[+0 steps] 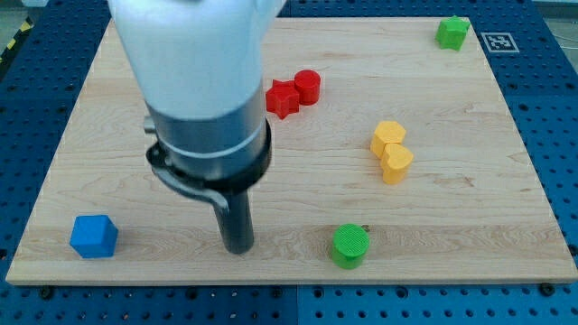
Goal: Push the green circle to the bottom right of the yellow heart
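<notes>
The green circle lies near the view's bottom edge of the wooden board, right of centre. The yellow heart lies above and to the right of it, touching a yellow hexagon just above it. My tip rests on the board at the view's bottom, left of the green circle, with a clear gap between them. The arm's white and grey body hides the board's upper left middle.
A red star and a red cylinder touch each other near the top centre. A green block sits at the top right corner. A blue cube sits at the bottom left. The board's bottom edge is close below the green circle.
</notes>
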`<state>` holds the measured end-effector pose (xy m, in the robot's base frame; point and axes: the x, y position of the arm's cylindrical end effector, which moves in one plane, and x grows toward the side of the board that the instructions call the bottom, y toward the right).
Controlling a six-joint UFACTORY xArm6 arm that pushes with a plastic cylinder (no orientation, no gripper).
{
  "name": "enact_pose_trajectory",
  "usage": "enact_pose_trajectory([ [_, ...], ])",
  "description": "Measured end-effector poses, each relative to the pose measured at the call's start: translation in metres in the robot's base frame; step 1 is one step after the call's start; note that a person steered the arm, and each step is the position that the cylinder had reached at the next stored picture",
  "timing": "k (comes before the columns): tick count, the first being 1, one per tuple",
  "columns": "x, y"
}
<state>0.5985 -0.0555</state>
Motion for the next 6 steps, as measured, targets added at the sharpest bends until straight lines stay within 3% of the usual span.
enact_pose_trajectory([
  [1, 0.020, 0.018],
  [2, 0.020, 0.027],
  [3, 0.020, 0.077],
  [6, 0.020, 0.121],
])
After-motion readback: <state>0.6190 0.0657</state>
